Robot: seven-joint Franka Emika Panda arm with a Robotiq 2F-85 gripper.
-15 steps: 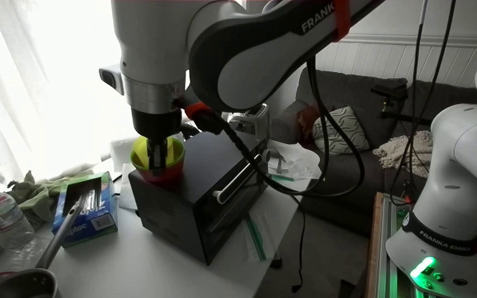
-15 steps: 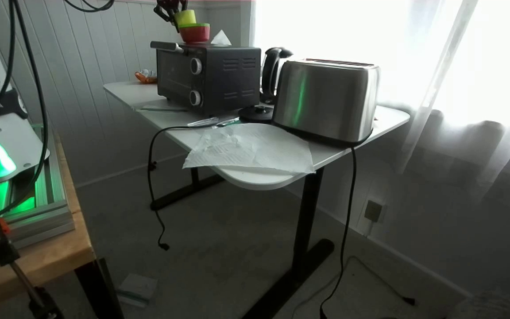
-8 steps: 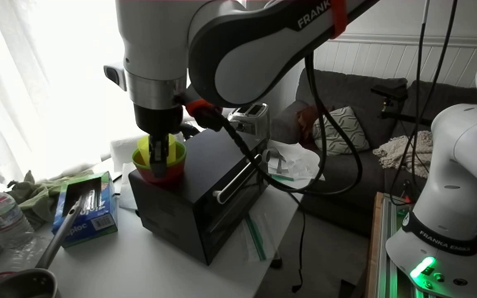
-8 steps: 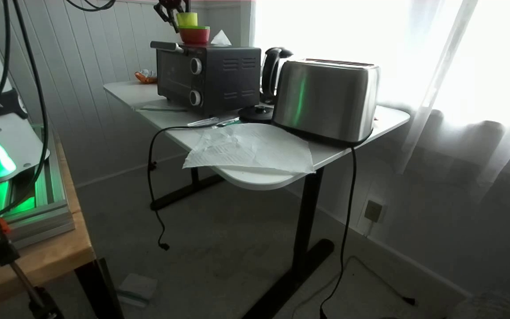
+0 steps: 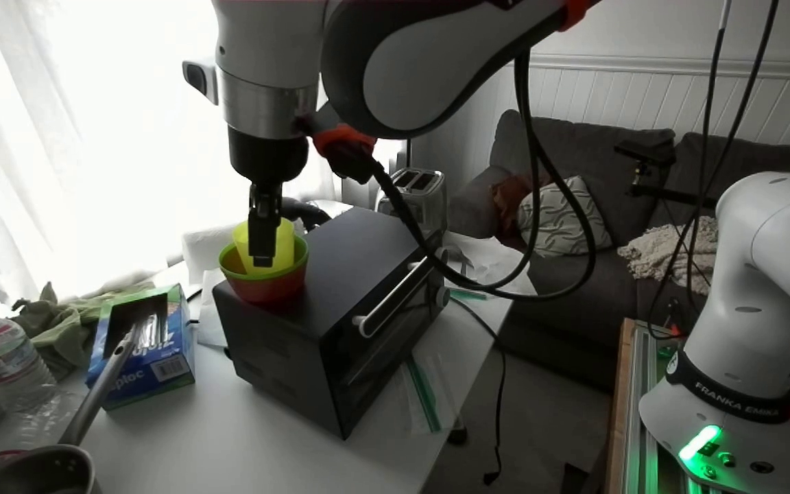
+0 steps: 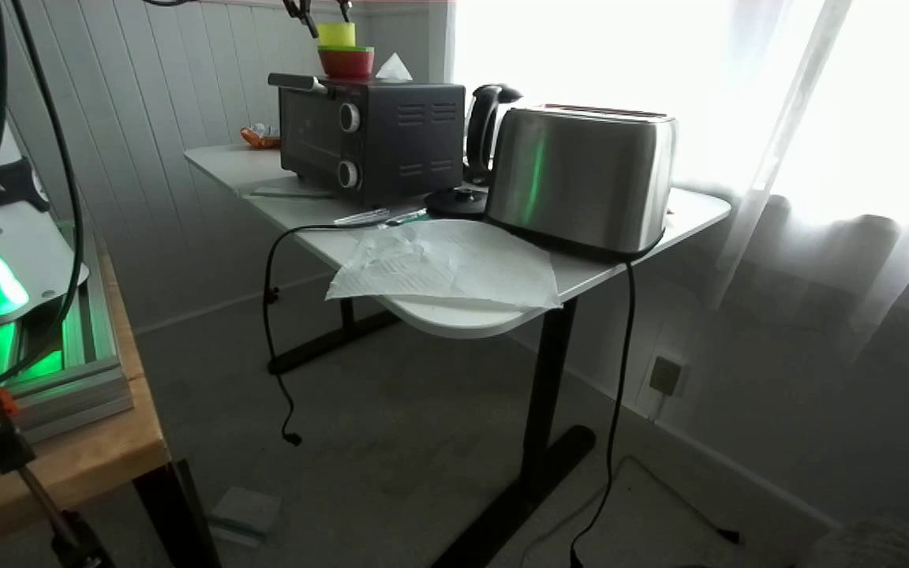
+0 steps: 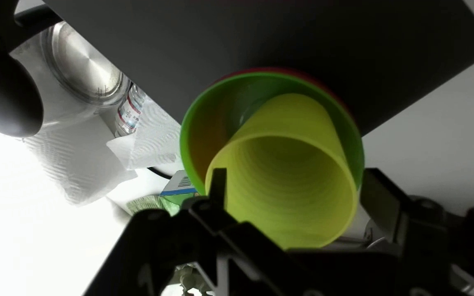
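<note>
Tool [image 7: 293, 185] pointing down over a yellow cup [image 6: 337, 34]. Its fingers [image 7: 219, 185] stand well apart, the cup's mouth lying within their span. Seen from the wrist, one fingertip overlaps the cup's rim, the other sits just beside it; whether they touch, cannot tell.

Cup is mouth up inside a bowl [image 5: 278, 288], red outside, green at rim and inside; both exterior views show it there. One bowl or two nested: cannot tell. Bowl rests on the rear corner of a dark toaster oven [image 6: 391, 142], at the end away from the knobs [image 6: 349, 118].

Oven stands on a white bench [image 5: 244, 439], door handle [image 5: 391, 296] toward the bench's long edge on the robot's side. Zip bag [image 5: 429, 394] with green seal lies flat between oven door and that edge.

Past the knob end: kettle [image 6: 480, 134], dark handle, then a steel toaster [image 6: 581, 181] near the bench's short end. Crumpled white paper [image 6: 447, 264] reaches over the rounded corner there. Black cord [image 6: 268, 323] dangles from the long edge, plug end low.

Opposite end of the bench: blue box [image 5: 162, 374] near the oven, label partly legible as "ploc"; pan [image 5: 45, 466], its handle crossing in front of the box; clear bottle [image 5: 16, 360] and green cloth [image 5: 66, 319] toward the far long edge. Paper towel [image 5: 206, 247] just behind the bowl.

Robot base [image 5: 738, 370] shows a green light; grey sofa [image 5: 611, 309] beyond.
</note>
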